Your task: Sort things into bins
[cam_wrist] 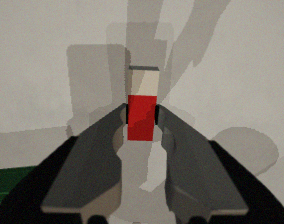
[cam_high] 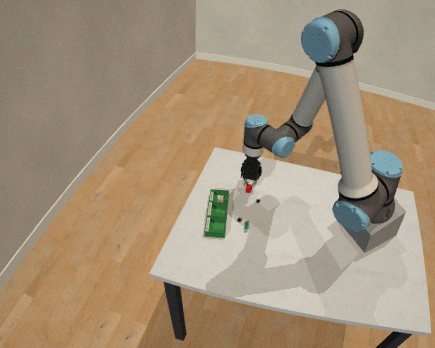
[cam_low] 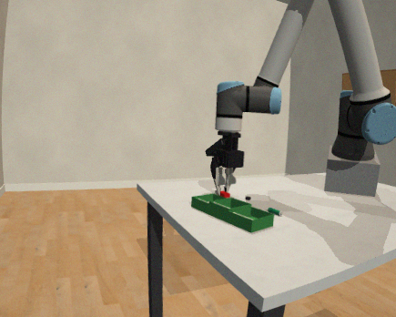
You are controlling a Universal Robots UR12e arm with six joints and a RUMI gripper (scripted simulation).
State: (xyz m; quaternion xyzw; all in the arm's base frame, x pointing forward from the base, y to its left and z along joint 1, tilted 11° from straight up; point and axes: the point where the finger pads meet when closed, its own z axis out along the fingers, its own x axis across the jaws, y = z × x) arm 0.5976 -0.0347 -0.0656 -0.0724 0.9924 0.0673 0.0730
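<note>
My gripper [cam_high: 249, 185] [cam_low: 222, 191] [cam_wrist: 141, 106] is shut on a red-and-white box [cam_high: 248, 189] [cam_low: 226, 195] [cam_wrist: 141, 122], low at the table beyond the bins. Its fingertips touch both long sides of the box in the wrist view. The green row of three joined bins [cam_high: 215, 235] [cam_low: 232, 218] [cam_wrist: 14, 177] stands upright, with pale labels too small to read. A small pale item [cam_high: 220, 198] lies in the far bin. A green cylinder [cam_high: 246, 226] [cam_low: 274, 211] lies beside the row. Two small black things lie on the table, one [cam_high: 258, 201] [cam_low: 248, 198] farther back, the other [cam_high: 239, 219] nearer the bins.
The bins stand close beside the gripper, towards the left table edge in the top view. The white table [cam_high: 195, 265] [cam_low: 269, 273] carries the arm's grey base block [cam_high: 375, 235] [cam_low: 350, 178] at the right.
</note>
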